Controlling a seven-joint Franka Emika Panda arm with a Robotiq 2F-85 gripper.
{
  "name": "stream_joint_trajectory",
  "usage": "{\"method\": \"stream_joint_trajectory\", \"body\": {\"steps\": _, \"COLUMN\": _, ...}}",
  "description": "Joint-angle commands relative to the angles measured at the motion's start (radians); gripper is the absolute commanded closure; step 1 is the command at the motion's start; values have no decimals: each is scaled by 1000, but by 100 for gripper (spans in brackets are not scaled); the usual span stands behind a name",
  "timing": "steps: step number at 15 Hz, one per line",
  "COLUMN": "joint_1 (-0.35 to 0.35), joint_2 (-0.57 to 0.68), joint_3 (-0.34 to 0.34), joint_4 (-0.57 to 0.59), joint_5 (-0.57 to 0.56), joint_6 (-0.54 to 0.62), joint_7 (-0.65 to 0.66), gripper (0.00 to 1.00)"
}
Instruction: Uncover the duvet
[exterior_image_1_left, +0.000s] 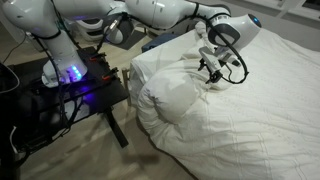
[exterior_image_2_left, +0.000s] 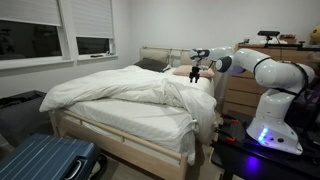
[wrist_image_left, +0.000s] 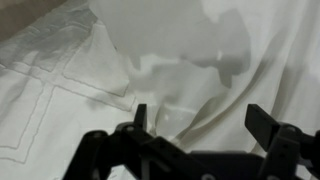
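Directly beneath the black two-fingered gripper (wrist_image_left: 200, 128) lies the thick, puffy white quilted duvet (wrist_image_left: 200, 50), bunched into soft folds. The gripper's fingers (wrist_image_left: 262, 122) stand wide apart with nothing between them, pointing down at the fabric. In the wrist view they straddle a crease. That looks like a fair place to pinch, since a raised fold gives the pads something to close on where flat cloth would slip.

In an exterior view the gripper (exterior_image_2_left: 196, 70) hovers close above the duvet's heaped edge near the head of the light wooden bed (exterior_image_2_left: 110, 143). The fingertips do not touch the cloth. Away from the gripper, toward the foot, the duvet spreads over most of the bed. The glossy white robot arm (exterior_image_1_left: 160, 12) stretches out from its base beside the bed to get over that corner.

Judging by this, the pulling back has not yet begun. The next move calls for lowering, closing on the fold, then drawing it away.
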Motion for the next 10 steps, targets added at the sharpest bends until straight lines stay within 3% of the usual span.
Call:
{"method": "stream_joint_trajectory", "body": {"steps": 1, "joint_1": 2, "joint_2": 25, "joint_3": -1, "joint_4": 27, "joint_5": 10, "joint_6": 20, "joint_7": 49, "gripper": 0}}
{"method": "stream_joint_trajectory", "body": {"steps": 10, "joint_1": 32, "joint_2": 42, "joint_3": -31, "joint_4": 23, "joint_5": -12, "joint_6": 15, "joint_7": 220, "gripper": 0}}
